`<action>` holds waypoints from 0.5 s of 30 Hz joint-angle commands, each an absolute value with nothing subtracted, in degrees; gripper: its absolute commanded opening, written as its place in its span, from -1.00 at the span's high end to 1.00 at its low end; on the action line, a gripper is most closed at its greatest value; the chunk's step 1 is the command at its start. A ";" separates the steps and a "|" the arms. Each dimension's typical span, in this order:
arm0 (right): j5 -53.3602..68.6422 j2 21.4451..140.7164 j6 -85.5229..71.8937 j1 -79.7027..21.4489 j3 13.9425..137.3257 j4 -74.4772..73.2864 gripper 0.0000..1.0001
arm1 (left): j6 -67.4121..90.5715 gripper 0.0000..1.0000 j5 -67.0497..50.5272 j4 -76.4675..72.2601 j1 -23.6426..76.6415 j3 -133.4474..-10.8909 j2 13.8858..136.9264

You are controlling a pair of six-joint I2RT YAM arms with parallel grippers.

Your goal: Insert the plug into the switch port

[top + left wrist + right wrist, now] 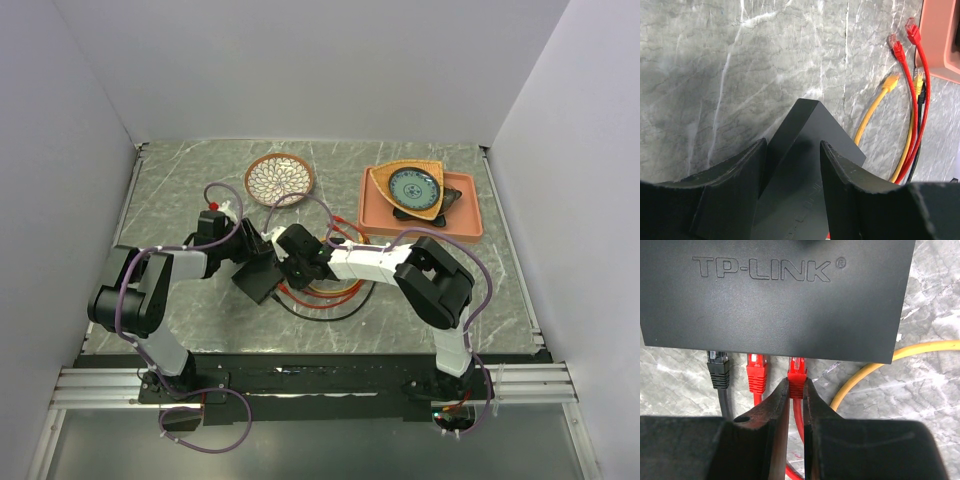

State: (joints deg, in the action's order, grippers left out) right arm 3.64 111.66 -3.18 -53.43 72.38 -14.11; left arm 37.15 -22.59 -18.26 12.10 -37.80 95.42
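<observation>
My right pincer is nearly closed, its two dark fingers pinching the red plug by the body, with the red cord running down between them. The plug's clear nose meets the port edge of the switch; I cannot tell how deep it sits. Left of it along that edge are a second red plug and then a black plug, each nosed into the switch. A yellow cable curves out from under the switch's right corner.

My left pincer is closing on the opposite end of the switch, a curved finger on either side of the black box, whose corner juts out beyond them. Seen from above, the switch lies near the middle of the grey marbled desk, between both pincers over a loose coil of cables.

Beyond the left pincer, loose cable ends, red, yellow and black, lie on the desk beside a pink tray. A three-cornered dish rests on that tray. At the far edge, left of the tray, sits a woven bowl.
</observation>
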 commanded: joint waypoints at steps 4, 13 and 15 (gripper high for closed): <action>2.64 110.92 -7.64 -52.47 74.18 -1.85 1.00 | 40.08 -0.07 -27.16 -9.23 15.73 -33.22 97.47; 1.93 111.09 -8.35 -52.29 74.88 -0.18 1.00 | 41.22 -0.04 -26.98 -10.02 16.35 -32.08 96.42; 1.76 111.01 -8.35 -52.21 75.06 -0.18 1.00 | 41.31 -0.03 -27.07 -10.02 16.44 -31.82 96.33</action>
State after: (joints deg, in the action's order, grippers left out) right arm 3.55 111.66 -6.83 -52.88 72.36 -13.98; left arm 38.70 -21.08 -21.85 12.47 -35.68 94.91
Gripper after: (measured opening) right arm 0.168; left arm 0.521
